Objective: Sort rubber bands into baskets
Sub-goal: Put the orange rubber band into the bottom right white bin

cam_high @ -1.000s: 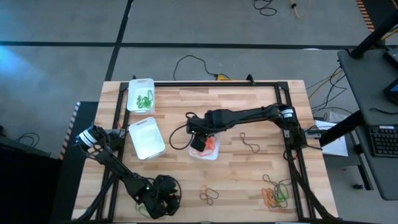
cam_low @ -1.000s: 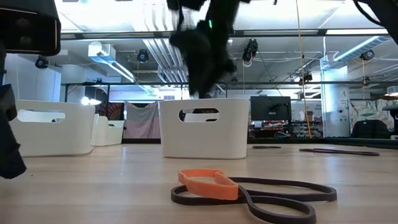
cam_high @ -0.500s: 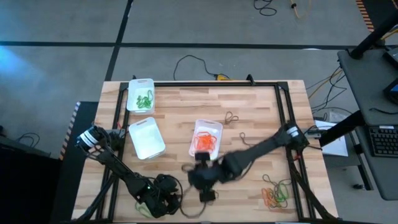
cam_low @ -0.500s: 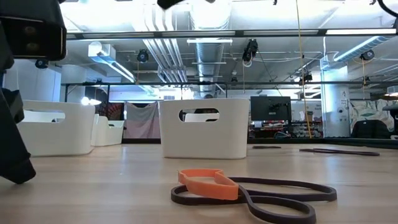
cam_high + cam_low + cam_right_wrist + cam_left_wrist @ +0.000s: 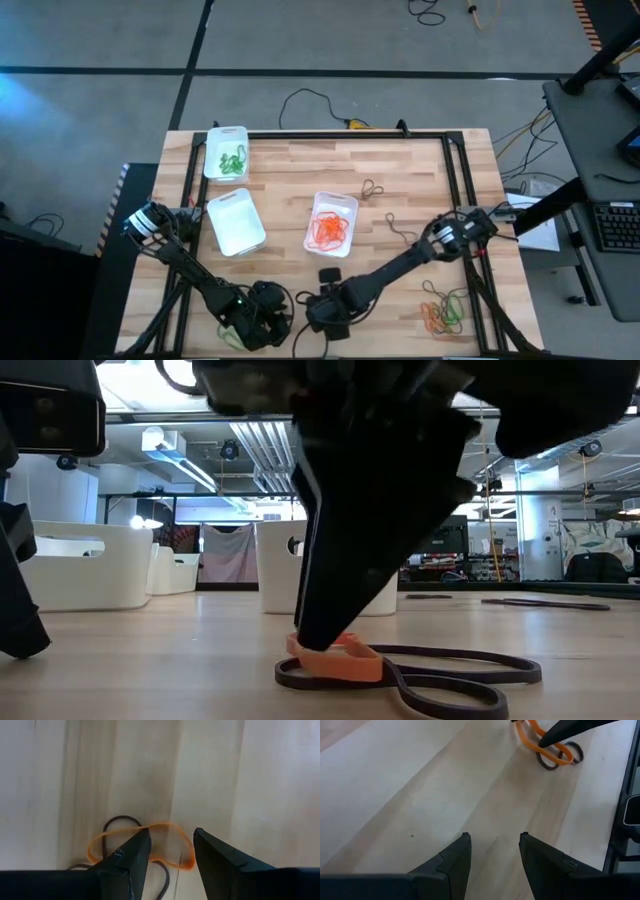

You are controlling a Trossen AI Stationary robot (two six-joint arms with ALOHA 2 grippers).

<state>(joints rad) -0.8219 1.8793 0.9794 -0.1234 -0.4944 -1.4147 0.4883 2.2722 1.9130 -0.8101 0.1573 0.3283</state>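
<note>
An orange rubber band [image 5: 335, 657] lies on a dark rubber band [image 5: 400, 682] near the table's front edge. My right gripper [image 5: 170, 840] is open and slants down over the two; the orange rubber band [image 5: 165, 825] arcs across the gap between its fingertips. To their left my left gripper [image 5: 492, 840] hovers open just over bare wood. Three baskets stand farther back: one with green bands [image 5: 226, 130], an empty one [image 5: 235, 222] and one with orange bands [image 5: 335, 197]. My right gripper comes at the orange rubber band from above, slanting. One fingertip [image 5: 312, 642] stands at the band's left end [image 5: 300, 650]. Whether it touches the band I cannot tell. The band lies flat on the table.
A tangle of orange, green and dark bands [image 5: 445, 312] lies at the front right. Two dark bands [image 5: 372, 188] [image 5: 400, 232] lie right of the orange basket. A black frame [image 5: 455, 160] runs along the table's edges.
My right gripper has swung from above the basket of orange bands toward the table's near edge and come down over the orange rubber band, rolling as it went. The bands on the table have stayed where they were.
</note>
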